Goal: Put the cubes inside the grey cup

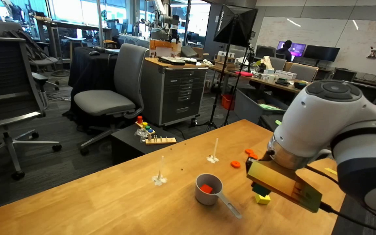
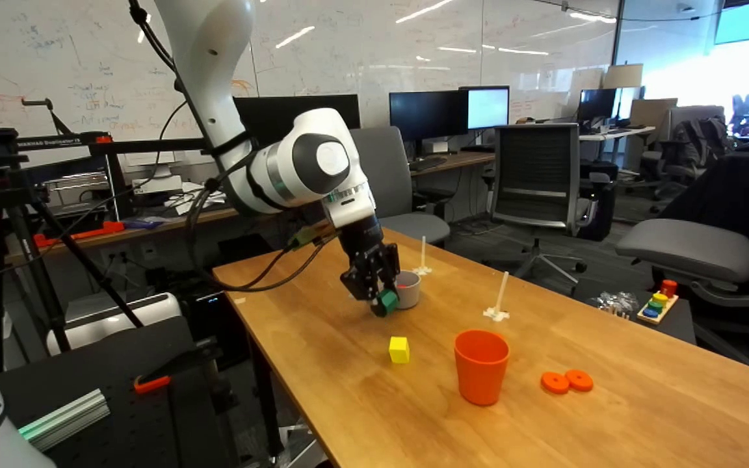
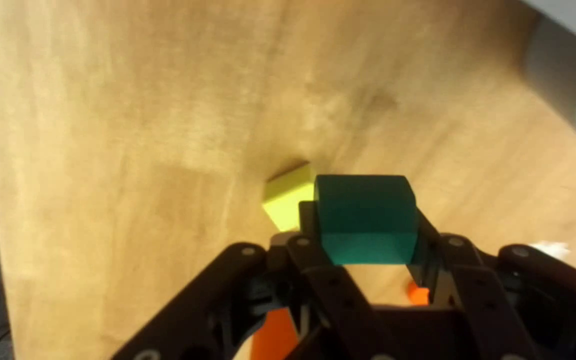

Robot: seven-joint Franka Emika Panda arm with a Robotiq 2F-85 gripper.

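My gripper (image 3: pixel 365 222) is shut on a green cube (image 3: pixel 365 245) and holds it above the table. The green cube also shows in both exterior views (image 1: pixel 260 190) (image 2: pixel 385 303), beside the grey cup in one line of sight. The grey cup (image 1: pixel 204 197) stands upright with its handle out to the side; it also shows at the wrist view's right edge (image 3: pixel 558 65). A red cube (image 1: pixel 206 188) lies inside it. A yellow cube (image 2: pixel 399 350) sits on the table, partly behind the held cube in the wrist view (image 3: pixel 285 200). No orange cube shows.
A red-orange cup (image 2: pixel 481 367) stands upright on the table beyond the yellow cube. Several flat orange rings (image 1: pixel 235 164) lie near it. Two thin white upright pegs (image 1: pixel 214 150) (image 1: pixel 161 169) are fixed to the table. The table edge (image 2: pixel 283 364) is near the yellow cube.
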